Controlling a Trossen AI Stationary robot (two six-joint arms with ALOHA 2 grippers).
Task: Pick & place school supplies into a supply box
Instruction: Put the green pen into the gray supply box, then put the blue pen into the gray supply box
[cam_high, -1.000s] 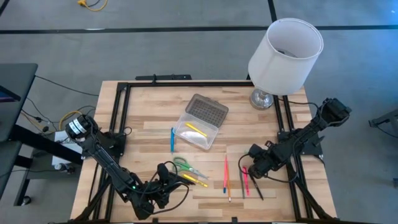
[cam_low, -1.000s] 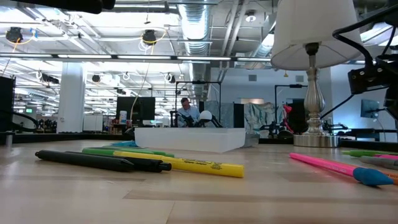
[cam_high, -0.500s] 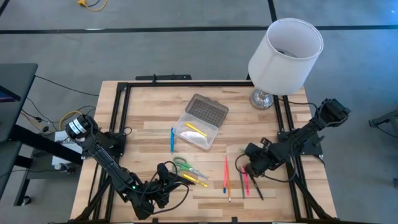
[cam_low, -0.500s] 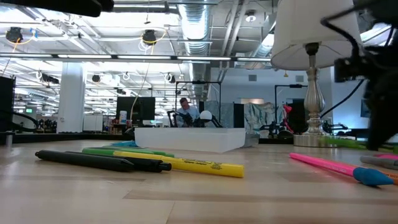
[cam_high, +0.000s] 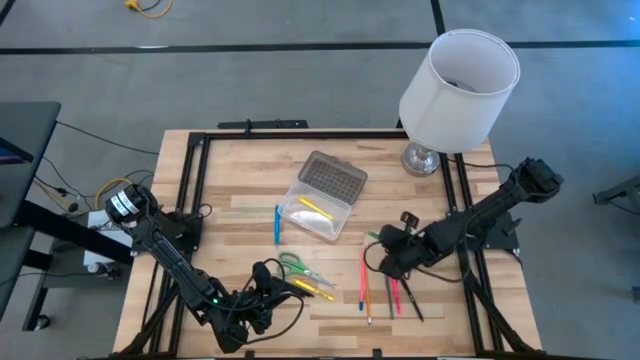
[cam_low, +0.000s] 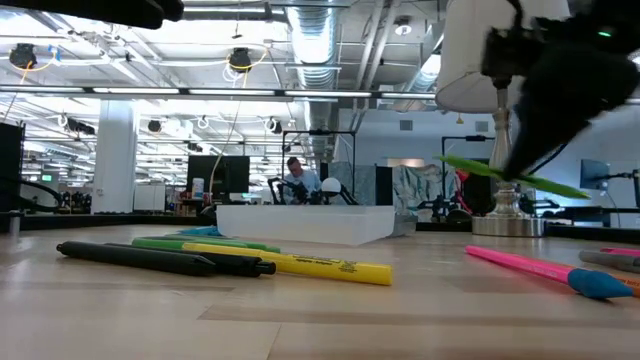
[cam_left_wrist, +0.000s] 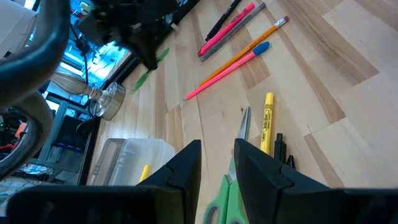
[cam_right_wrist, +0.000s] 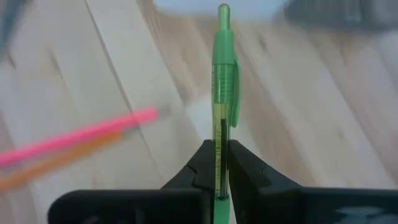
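Observation:
My right gripper (cam_high: 385, 255) is shut on a green pen (cam_right_wrist: 222, 74) above the table, right of the supply box. The pen also shows in the low view (cam_low: 510, 176). The clear supply box (cam_high: 320, 212) stands open at the table's middle, its grey dotted lid (cam_high: 335, 176) tipped back, a yellow item (cam_high: 313, 208) inside. My left gripper (cam_left_wrist: 217, 155) is open near the front edge, its fingers empty and well above the table, short of the green-handled scissors (cam_left_wrist: 231, 186). A yellow highlighter (cam_left_wrist: 267, 121) and a black pen (cam_left_wrist: 281, 146) lie beside them. My right gripper pinches the green pen between its two fingers (cam_right_wrist: 202, 160), on the barrel (cam_right_wrist: 219, 134) below the clip. The pen runs forward along the fingers, its clicker end (cam_right_wrist: 223, 10) pointing away. It is lifted clear of the table, nearly level and slightly tilted in the low view.
A blue pen (cam_high: 277, 225) lies left of the box. A pink pen (cam_high: 363, 275), an orange pencil (cam_high: 367, 300), a pink marker (cam_high: 395, 292) and a black pen (cam_high: 412, 305) lie under and beside the right arm. A white-shaded lamp (cam_high: 460, 90) stands at the far right.
My right gripper has risen and gone toward the table's left, toward the supply box, carrying the green pen. The pen, low beside the other pens a second ago, now hangs clear above the table.

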